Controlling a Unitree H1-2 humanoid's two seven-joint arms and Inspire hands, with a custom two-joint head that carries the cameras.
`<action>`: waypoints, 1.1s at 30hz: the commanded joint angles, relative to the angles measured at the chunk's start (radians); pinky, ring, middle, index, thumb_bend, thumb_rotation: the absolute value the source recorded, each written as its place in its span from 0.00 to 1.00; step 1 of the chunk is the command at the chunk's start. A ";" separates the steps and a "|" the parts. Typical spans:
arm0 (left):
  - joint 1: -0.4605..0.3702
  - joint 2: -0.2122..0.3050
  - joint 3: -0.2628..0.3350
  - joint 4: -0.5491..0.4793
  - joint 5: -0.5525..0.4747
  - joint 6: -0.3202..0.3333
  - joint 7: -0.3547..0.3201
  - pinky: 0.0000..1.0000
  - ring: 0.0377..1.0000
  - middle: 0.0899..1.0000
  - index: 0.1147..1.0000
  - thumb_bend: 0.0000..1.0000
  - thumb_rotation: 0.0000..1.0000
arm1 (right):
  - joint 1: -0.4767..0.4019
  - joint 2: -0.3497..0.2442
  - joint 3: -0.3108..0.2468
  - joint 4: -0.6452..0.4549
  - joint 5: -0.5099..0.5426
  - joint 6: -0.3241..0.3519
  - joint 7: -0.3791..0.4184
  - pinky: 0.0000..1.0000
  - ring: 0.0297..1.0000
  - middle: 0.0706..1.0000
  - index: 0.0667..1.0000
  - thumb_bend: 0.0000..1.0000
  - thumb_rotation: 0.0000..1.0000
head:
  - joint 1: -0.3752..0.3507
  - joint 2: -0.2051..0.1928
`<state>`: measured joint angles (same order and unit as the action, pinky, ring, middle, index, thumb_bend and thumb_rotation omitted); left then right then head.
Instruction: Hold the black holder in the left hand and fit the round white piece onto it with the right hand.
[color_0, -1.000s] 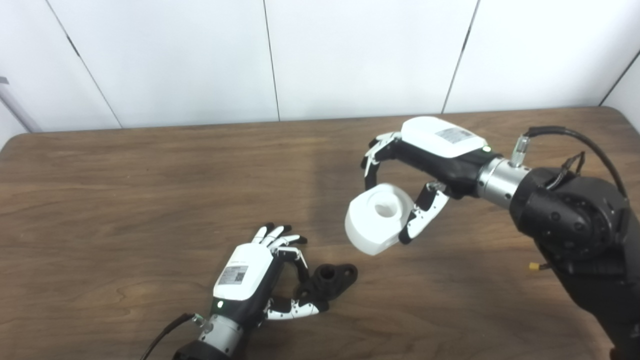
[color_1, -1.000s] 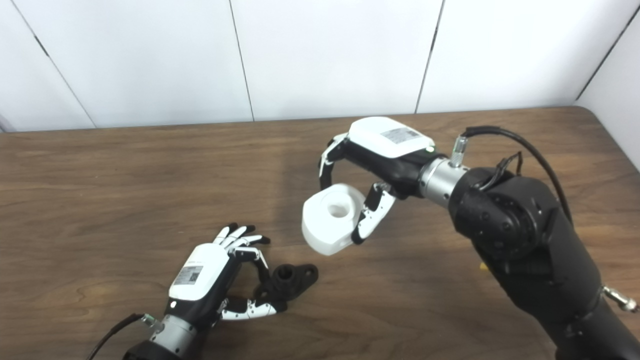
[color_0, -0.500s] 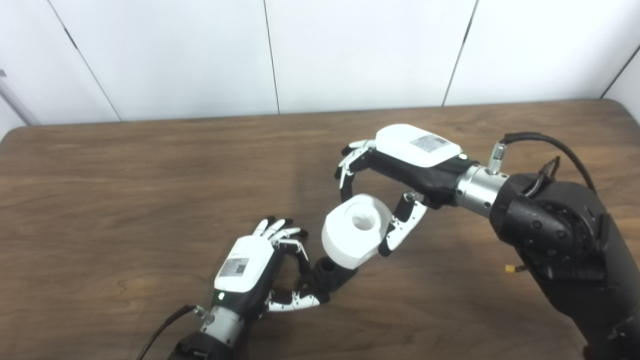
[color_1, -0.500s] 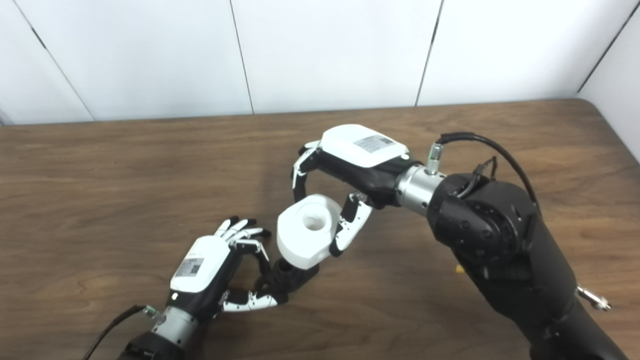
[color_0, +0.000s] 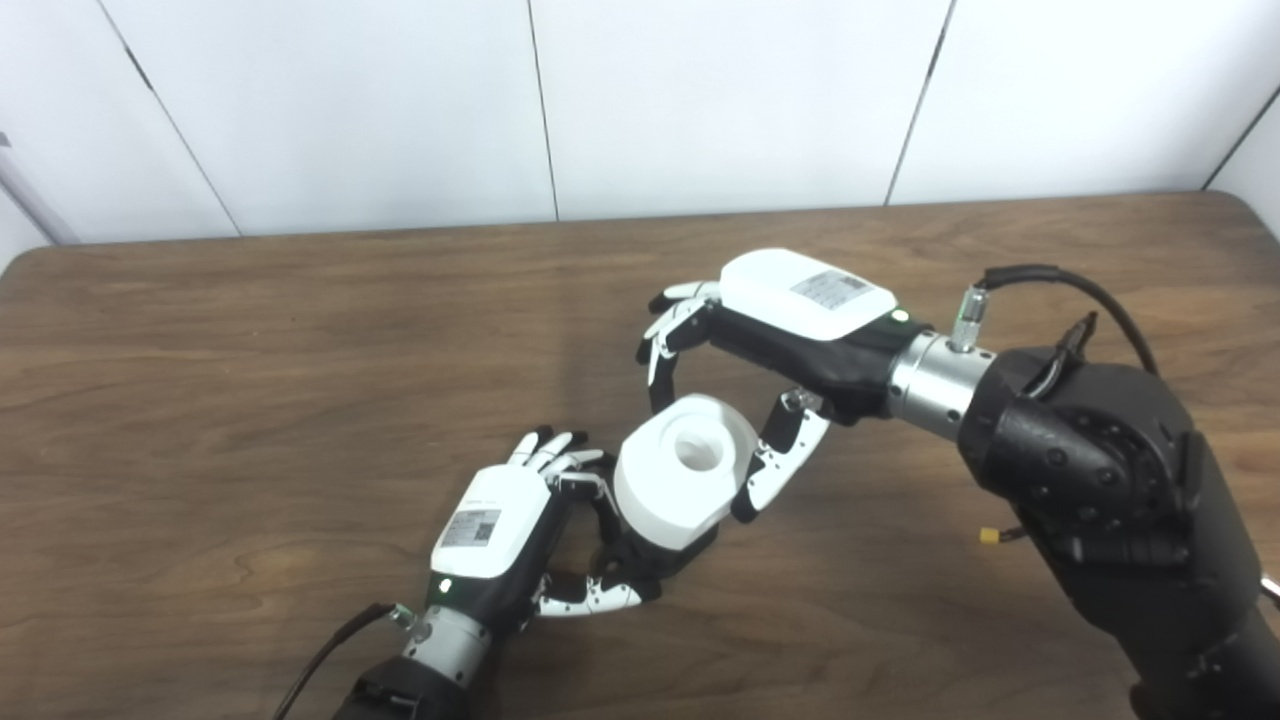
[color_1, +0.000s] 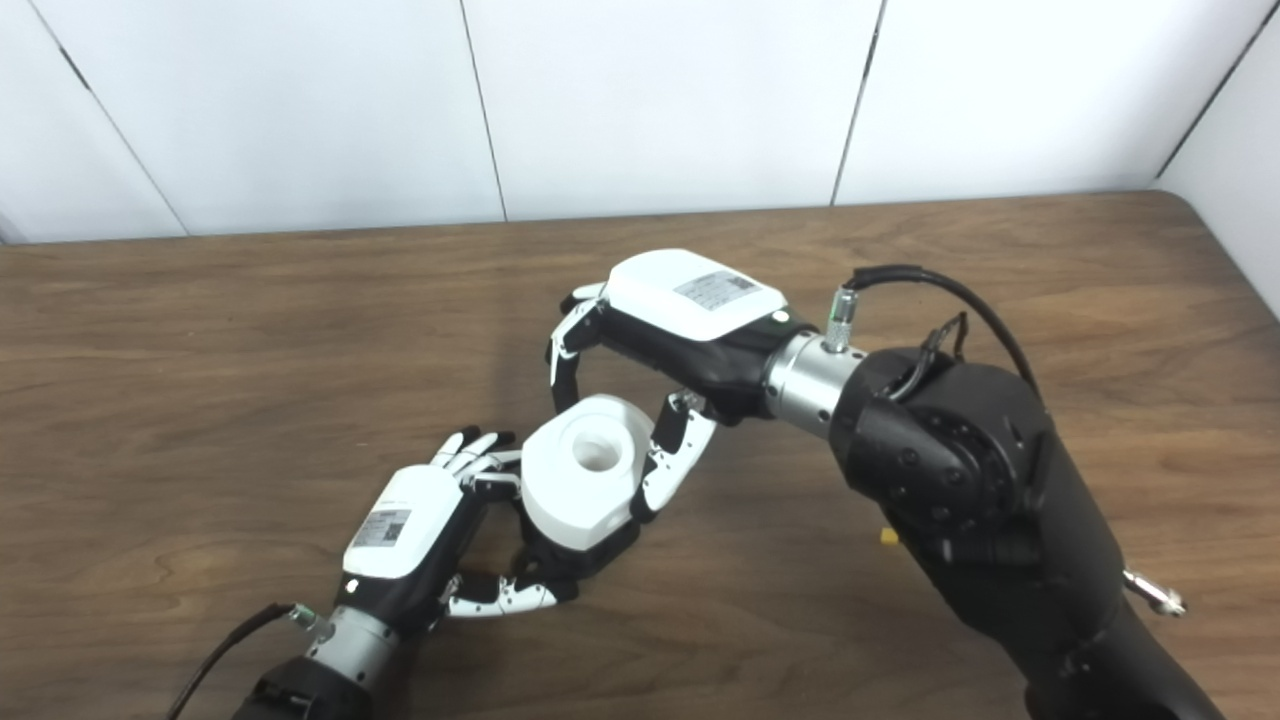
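Nearest, the left hand (color_0: 497, 530) lies low on the brown wooden table (color_0: 250, 380), fingers and thumb curled around the black plastic holder (color_0: 655, 560), which rests on the wood. Directly over that holder, hiding most of it, sits the round white piece with a central hole (color_0: 685, 482). Behind, the right hand (color_0: 760, 350) arches over from the right, palm down, fingers and thumb clamped on the white piece's sides.

You have the round white piece (color_0: 683, 480), a thick ring with a recessed central hole, tilted and sitting over the black holder (color_0: 655, 560), which shows only beneath its near edge, at the table's near centre.
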<state>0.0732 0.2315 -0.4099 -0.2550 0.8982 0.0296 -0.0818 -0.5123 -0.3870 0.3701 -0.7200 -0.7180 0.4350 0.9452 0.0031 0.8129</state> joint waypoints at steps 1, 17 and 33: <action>0.010 0.001 -0.026 0.029 0.038 0.023 -0.052 0.99 0.92 0.79 0.42 0.52 0.05 | -0.029 0.005 -0.007 -0.002 -0.008 -0.023 -0.022 0.74 0.88 0.75 0.45 0.52 0.14 | 0.001 0.001; 0.006 0.000 -0.037 0.013 0.038 0.048 -0.063 1.00 0.92 0.79 0.42 0.52 0.05 | 0.009 0.025 -0.004 0.027 -0.016 -0.062 -0.047 0.75 0.89 0.75 0.45 0.52 0.13 | 0.015 0.014; 0.000 0.001 -0.041 -0.001 0.043 0.062 -0.083 1.00 0.93 0.80 0.42 0.52 0.05 | 0.009 0.041 0.001 0.023 -0.036 -0.054 -0.025 0.74 0.89 0.75 0.45 0.52 0.13 | 0.019 0.023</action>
<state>0.0603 0.2292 -0.4267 -0.2730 0.9043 0.0735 -0.1117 -0.4702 -0.3498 0.3780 -0.6805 -0.7483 0.3932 0.9313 0.0215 0.8360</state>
